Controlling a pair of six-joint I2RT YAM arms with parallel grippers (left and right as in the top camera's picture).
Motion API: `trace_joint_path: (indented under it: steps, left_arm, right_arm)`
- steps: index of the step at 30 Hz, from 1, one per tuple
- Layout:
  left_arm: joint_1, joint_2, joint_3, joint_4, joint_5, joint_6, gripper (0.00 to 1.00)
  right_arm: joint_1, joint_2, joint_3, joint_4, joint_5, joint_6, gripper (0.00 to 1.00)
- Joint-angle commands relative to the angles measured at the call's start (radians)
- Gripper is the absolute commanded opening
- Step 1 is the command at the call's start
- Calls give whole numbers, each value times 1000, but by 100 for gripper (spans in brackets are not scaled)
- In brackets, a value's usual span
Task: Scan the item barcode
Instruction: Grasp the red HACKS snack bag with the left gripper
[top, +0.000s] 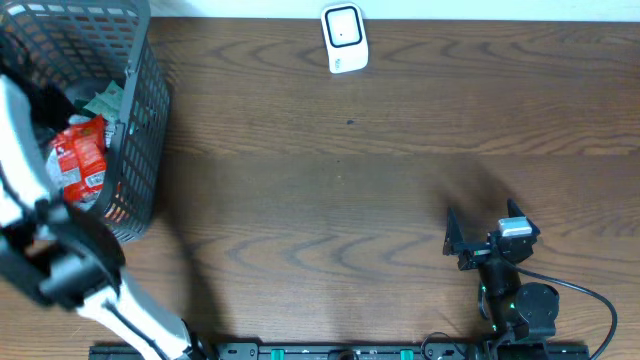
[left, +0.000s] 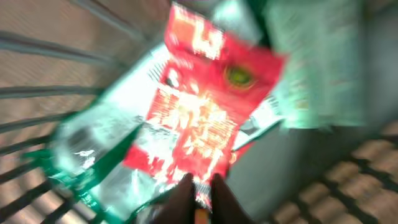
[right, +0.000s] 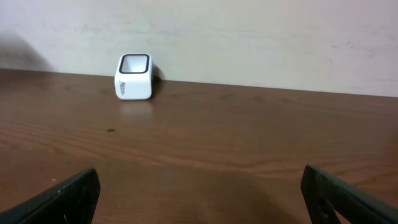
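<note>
Wood-grain table (top: 350, 200), pale wall behind. Grey mesh basket (top: 140, 110) sits at the far left edge. White barcode scanner (top: 344, 40) is at back centre. The item is a red snack packet (top: 80, 160), lying in the basket on top of green-and-white packets (left: 93, 149).

Step in hand, my read: grip the packet and lift it out of the basket with the left arm.

How to do it well:
- Pull straight up, slowly, and clear the basket rim before traversing right toward the scanner.
- A packet hanging from one edge will likely swing, and it can snag the mesh or drag its neighbours.
- No barcode readable from here, so expect to turn the packet until the code faces the scanner window, film kept flat.

Left gripper (left: 200, 198) is inside the basket, fingers shut, right by the packet. The wrist view is blurred, so I can't tell how deep the bite goes, or whether there is one yet.

Right gripper (top: 455, 245) is at near right, jaws spread wide. It holds and touches nothing, and is well apart from the scanner.
</note>
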Motion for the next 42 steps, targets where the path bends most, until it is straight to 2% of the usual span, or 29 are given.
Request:
trace_joint_path:
  steps: [1,2,3,5,6,8,10,16,19,26,41,42]
  left_arm:
    - [2,-170,12,2,2,-2,8]
    - [2,-208,12,2,2,-8,8]
    - [2,-237,12,2,2,-18,14]
    - [2,-276,12,-2,3,-28,43]
    - [1,-286,12,-3,3,-28,52]
    - [1,-291,11,-14,2,-27,67]
    - [1,-279,-5,-17,2,-24,76]
    - [1,-189,-114,19,2,-21,79]
    - [1,-109,-171,55,2,35,79]
    - [1,64,-175,62,2,127,79]
    - [2,264,-177,92,-28,127,79]
    - [3,268,-177,93,-28,127,77]
  right_arm:
    - [-11,-5,-1,-4,-5,-5,99]
    - [-11,-5,-1,-3,-5,-5,99]
    - [-11,-5,-1,-3,-5,-5,99]
    - [-11,-5,-1,-4,-5,-5,99]
    - [-11,-5,-1,-3,-5,-5,99]
    - [-11,-5,-1,-3,-5,-5,99]
    - [-11,-5,-1,-4,-5,-5,99]
    - [-11,-5,-1,-3,-5,-5,99]
    - [-11,-5,-1,-3,-5,-5,99]
    - [-11,-5,-1,-3,-5,-5,99]
    - [-11,-5,-1,-3,-5,-5,99]
    - [-11,-5,-1,-4,-5,-5,99]
